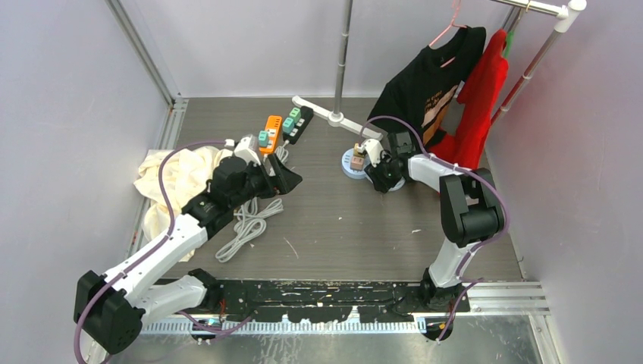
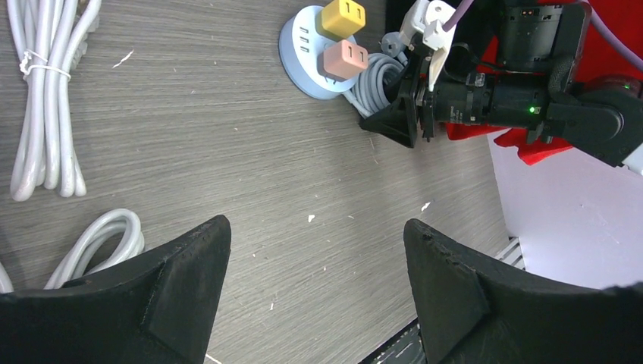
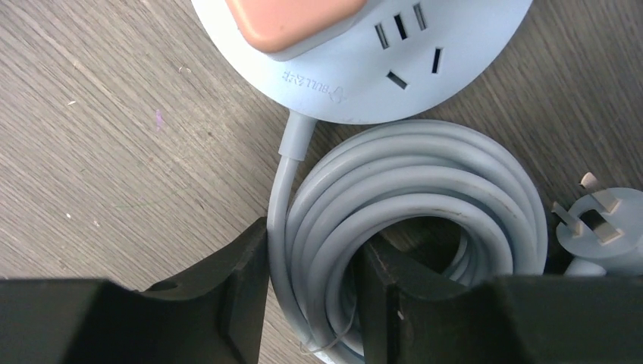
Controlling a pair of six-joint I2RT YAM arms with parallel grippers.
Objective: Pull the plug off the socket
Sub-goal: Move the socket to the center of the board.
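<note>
The right arm [image 1: 464,199] stretches low beside the round socket [image 3: 455,45], its right gripper [image 3: 311,262] pinched on the coiled cable [image 3: 425,174]. The pink plug [image 3: 292,19] stands just beyond its fingertips. The left gripper [image 2: 317,227] gapes wide.

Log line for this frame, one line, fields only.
left gripper: open, hovering over table | right gripper: shut on cable coil beside socket | pink plug: seated in socket | pull: not yet done

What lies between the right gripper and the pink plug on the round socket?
In the right wrist view, the coiled grey cable lies between; the right gripper pinches its loops, short of the pink plug on the round socket.
</note>
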